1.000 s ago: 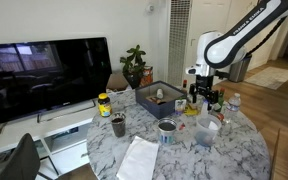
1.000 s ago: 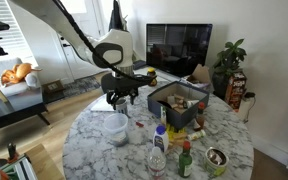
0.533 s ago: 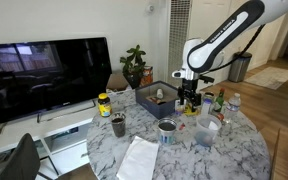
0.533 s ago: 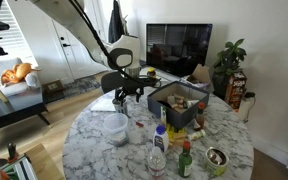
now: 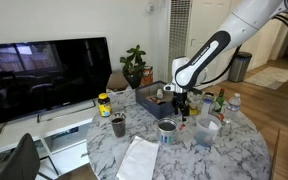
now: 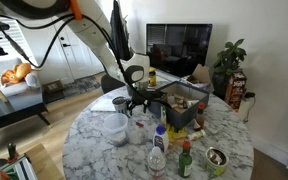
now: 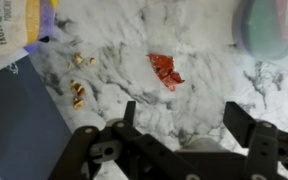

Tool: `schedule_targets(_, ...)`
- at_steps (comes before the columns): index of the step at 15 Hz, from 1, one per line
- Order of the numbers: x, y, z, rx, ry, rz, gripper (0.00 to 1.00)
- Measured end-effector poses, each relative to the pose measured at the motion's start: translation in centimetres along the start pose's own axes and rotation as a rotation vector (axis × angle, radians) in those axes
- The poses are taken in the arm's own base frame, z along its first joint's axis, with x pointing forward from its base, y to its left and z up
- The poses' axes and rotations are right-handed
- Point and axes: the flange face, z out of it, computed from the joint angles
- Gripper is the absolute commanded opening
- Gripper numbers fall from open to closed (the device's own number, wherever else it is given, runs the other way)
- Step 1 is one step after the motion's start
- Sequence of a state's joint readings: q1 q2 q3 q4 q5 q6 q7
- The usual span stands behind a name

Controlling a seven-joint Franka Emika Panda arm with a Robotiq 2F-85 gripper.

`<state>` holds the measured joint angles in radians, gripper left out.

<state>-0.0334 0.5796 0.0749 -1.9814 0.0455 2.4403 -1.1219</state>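
Observation:
My gripper (image 7: 184, 122) is open and empty, its two black fingers (image 7: 245, 122) spread wide above the marble tabletop (image 7: 204, 50). A small red crumpled scrap (image 7: 165, 70) lies on the marble just ahead of the jaws. Several small tan crumbs (image 7: 78, 90) lie to its left. In both exterior views the gripper (image 5: 180, 103) (image 6: 141, 101) hangs low over the round table, beside the dark bin (image 5: 156, 98) (image 6: 179, 104).
A snack bag (image 7: 19, 25) and the dark bin's wall (image 7: 14, 120) sit at the wrist view's left; a grey-green bowl (image 7: 274, 25) is at the upper right. Bottles (image 6: 158, 150), a can (image 5: 167, 131), a cup (image 5: 118, 125), a white cloth (image 5: 138, 158) and bowls (image 6: 115, 127) crowd the table. A TV (image 5: 44, 75) stands behind.
The arm has swung across the table toward the dark bin and dropped lower, close over the tabletop. The jaws stay open.

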Motion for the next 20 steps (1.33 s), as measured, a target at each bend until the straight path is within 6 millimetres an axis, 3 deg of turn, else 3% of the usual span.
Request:
schedule_targets(7,0.6,2.5,4.7,0.008,-0.053,0.049,0.8)
schedule_targets(13,0.8,3.5,6.0,0.013,-0.089,0.064,0.77)
schedule_targets(15,0.9,3.7,5.9,0.015,-0.097,0.067,0.53)
schedule_targets(20,0.9,4.3,5.5,0.004,-0.109,0.071,0.15)
